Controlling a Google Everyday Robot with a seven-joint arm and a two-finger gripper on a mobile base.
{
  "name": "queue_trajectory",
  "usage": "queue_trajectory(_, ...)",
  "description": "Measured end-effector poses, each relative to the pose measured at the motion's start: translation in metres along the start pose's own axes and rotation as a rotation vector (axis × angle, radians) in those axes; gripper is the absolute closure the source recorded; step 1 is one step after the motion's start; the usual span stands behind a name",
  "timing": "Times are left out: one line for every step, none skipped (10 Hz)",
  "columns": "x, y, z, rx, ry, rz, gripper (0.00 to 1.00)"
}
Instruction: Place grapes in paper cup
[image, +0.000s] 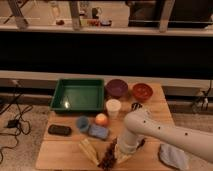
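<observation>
While the gripper (120, 153) is held low at the wooden table's (60, 149) front edge, its fingers are closed together beside the grapes (107, 159); a grip cannot be confirmed. The paper cup (113, 108) is positioned upright beside the green tray (78, 95).

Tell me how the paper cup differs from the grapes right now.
The paper cup is pale cream; the grapes are dark reddish purple. The paper cup stands upright; the grapes lie flat as a long cluster. The paper cup sits mid-table, clear of the arm; the grapes lie at the near edge, right by the shut end effector. Both rest on the wooden table.
</observation>
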Motion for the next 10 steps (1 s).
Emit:
queue_trajectory(-0.003,-0.002,-0.004,0.015,0.002,-0.005,1.0)
queue_trajectory(-0.005,-0.003,-0.006,0.023,0.003,-0.009,1.0)
queue_trajectory(-0.007,-0.004,-0.009,0.031,0.004,-0.014,1.0)
queue_trajectory(-0.01,-0.007,-0.012,0.041,0.007,-0.022,1.0)
queue_trajectory(-0.013,-0.01,-0.014,0.045,0.009,-0.027,1.0)
queue_trajectory(-0.019,-0.015,-0.018,0.053,0.01,-0.04,1.0)
queue_trajectory(-0.024,-0.02,-0.021,0.06,0.008,-0.051,1.0)
queue_trajectory(-0.035,-0.027,-0.03,0.075,0.007,-0.076,1.0)
queue_trajectory(-0.047,-0.032,-0.041,0.093,0.008,-0.101,1.0)
queue_trajectory(-0.054,-0.036,-0.048,0.105,0.009,-0.116,1.0)
